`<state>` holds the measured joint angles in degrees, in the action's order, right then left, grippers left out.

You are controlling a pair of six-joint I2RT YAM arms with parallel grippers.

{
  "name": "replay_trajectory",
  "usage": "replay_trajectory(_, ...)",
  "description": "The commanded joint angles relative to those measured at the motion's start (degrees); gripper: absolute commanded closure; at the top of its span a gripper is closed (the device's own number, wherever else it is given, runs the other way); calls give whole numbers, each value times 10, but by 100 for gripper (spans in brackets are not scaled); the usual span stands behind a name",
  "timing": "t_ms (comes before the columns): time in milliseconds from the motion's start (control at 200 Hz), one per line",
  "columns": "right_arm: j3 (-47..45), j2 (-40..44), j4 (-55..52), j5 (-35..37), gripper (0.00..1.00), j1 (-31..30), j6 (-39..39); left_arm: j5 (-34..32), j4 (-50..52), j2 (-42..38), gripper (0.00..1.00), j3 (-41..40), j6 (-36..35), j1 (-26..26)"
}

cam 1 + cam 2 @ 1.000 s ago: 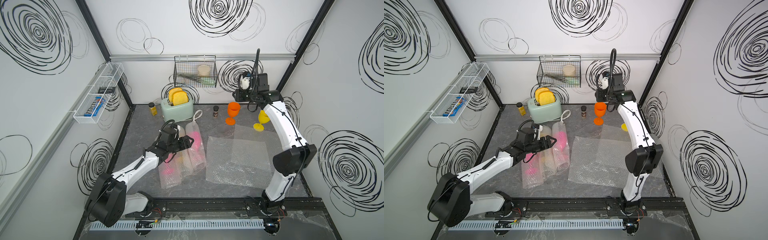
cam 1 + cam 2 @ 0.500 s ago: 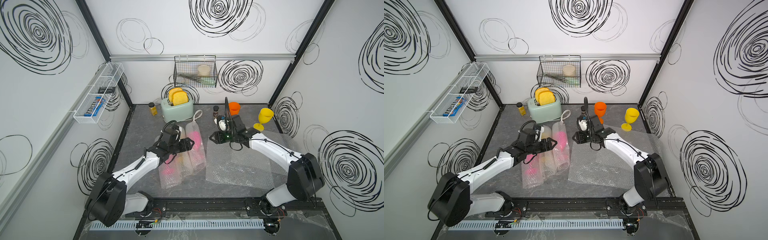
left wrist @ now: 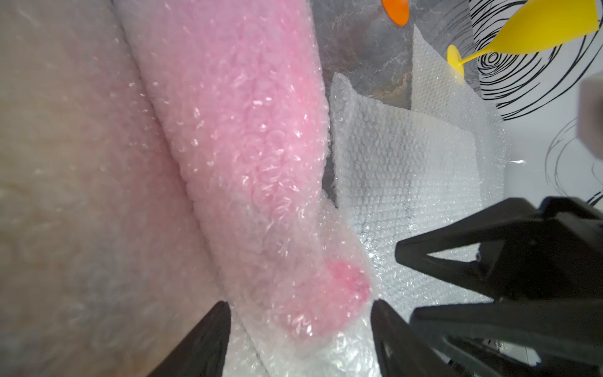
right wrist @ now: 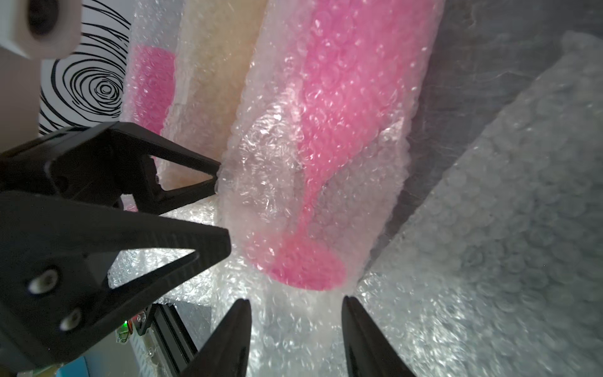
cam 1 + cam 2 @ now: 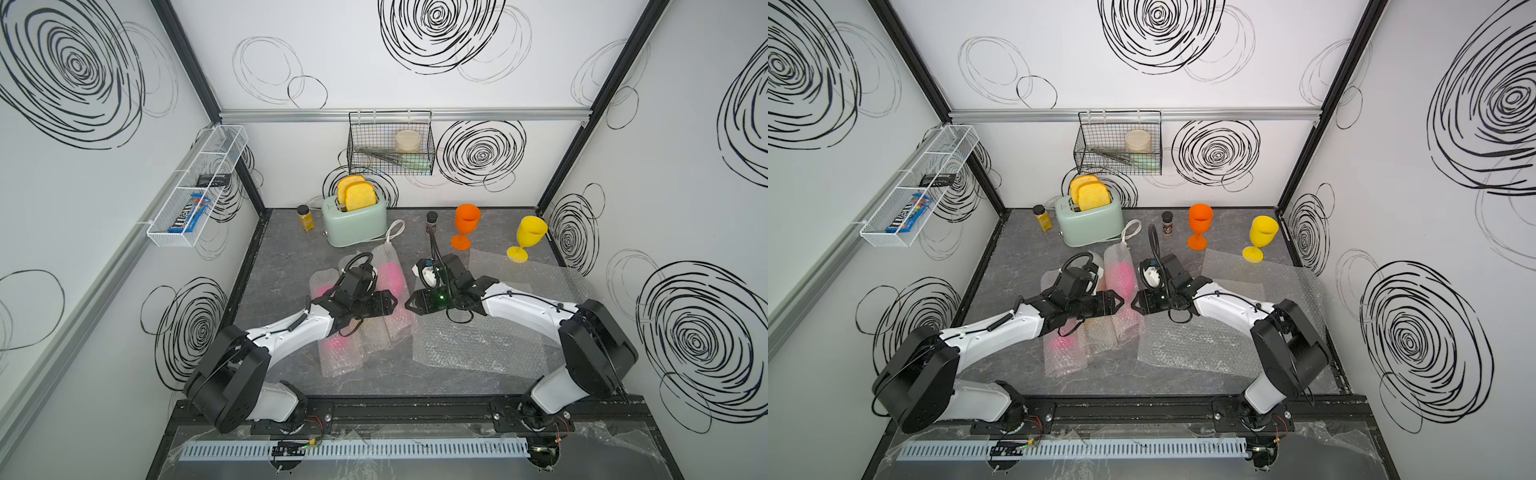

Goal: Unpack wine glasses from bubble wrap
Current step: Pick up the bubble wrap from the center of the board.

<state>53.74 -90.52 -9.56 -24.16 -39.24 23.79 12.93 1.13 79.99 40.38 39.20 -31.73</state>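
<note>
Left gripper point(image 3: 300, 305), open, straddles the foot end of a wrapped pink glass point(image 3: 248, 147) at the table point(image 5: 282, 270) centre. Right gripper point(image 4: 293, 302), open and empty, faces it.

Both arms stretched low and forward and bent inward at the wrists. The left gripper point(image 5: 394, 300) and the right gripper point(image 5: 409, 305) faced each other tip to tip, close together but apart. In both wrist views, each gripper's jaws stood parted.
</note>
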Motion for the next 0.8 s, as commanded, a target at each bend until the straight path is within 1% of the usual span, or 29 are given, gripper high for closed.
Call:
replay_trajectory(0,0,-10,25,-10,50,-20,10,-13,-21,13,33,-3,-7,2)
replay_trajectory(70,-2,-16,29,-12,50,-26,11,-10,-26,13,36,-2,-4,2)
replay_trajectory(160,-7,-27,38,-13,50,-32,14,3,-36,8,36,-4,0,8)
replay_trajectory(230,-11,-34,43,-15,52,-35,18,18,-44,1,36,-7,8,17)
replay_trajectory(290,-16,-35,50,-17,57,-37,23,31,-47,-5,36,-8,15,29)
replay_trajectory(420,-26,-27,69,-28,75,-39,34,55,-50,-25,36,-16,25,57)
replay_trajectory(545,-24,-24,69,-28,88,-41,36,72,-48,-46,35,-20,29,84)
replay_trajectory(656,-19,-14,62,-28,91,-43,38,83,-47,-62,35,-24,31,105)
replay_trajectory(796,-12,31,55,-24,91,-49,32,92,-47,-75,35,-25,33,121)
